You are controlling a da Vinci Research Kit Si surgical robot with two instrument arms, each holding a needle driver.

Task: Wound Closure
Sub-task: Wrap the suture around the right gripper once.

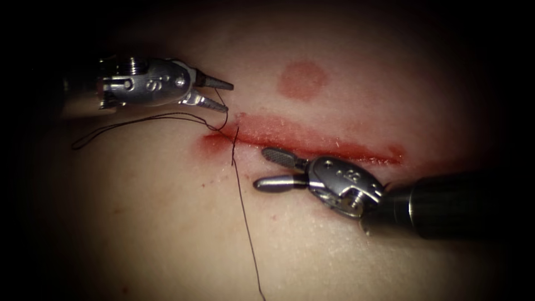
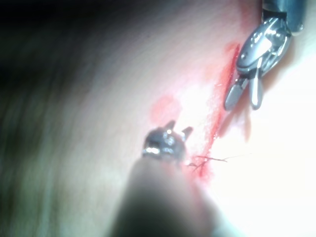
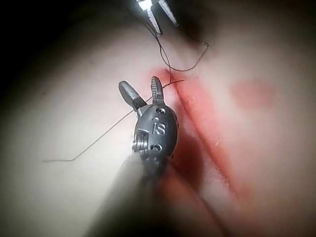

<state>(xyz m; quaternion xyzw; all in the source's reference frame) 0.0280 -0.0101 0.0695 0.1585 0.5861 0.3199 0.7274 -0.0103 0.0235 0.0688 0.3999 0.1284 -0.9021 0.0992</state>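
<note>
Endoscope view shows the left tool (image 1: pixel 223 93) and right tool (image 1: pixel 266 169) both spread, empty, thread (image 1: pixel 243 212) crossing the cut (image 1: pixel 312 142).

Thread (image 1: pixel 245 217) cut off at frame bottom; needle too small to tell.

Thread (image 1: pixel 243 206) across bare tissue (image 1: pixel 167 234) left of the right pincer (image 1: pixel 266 168).

Stray mark and dark border

A round reddish blotch (image 1: pixel 302 79) sat on the tissue (image 1: pixel 167 234), above the cut (image 1: pixel 312 142) and not touching it; its edge was soft and its colour paler than the cut's; a dark surround (image 1: pixel 33 262) ringed the lit area on every side.
</note>
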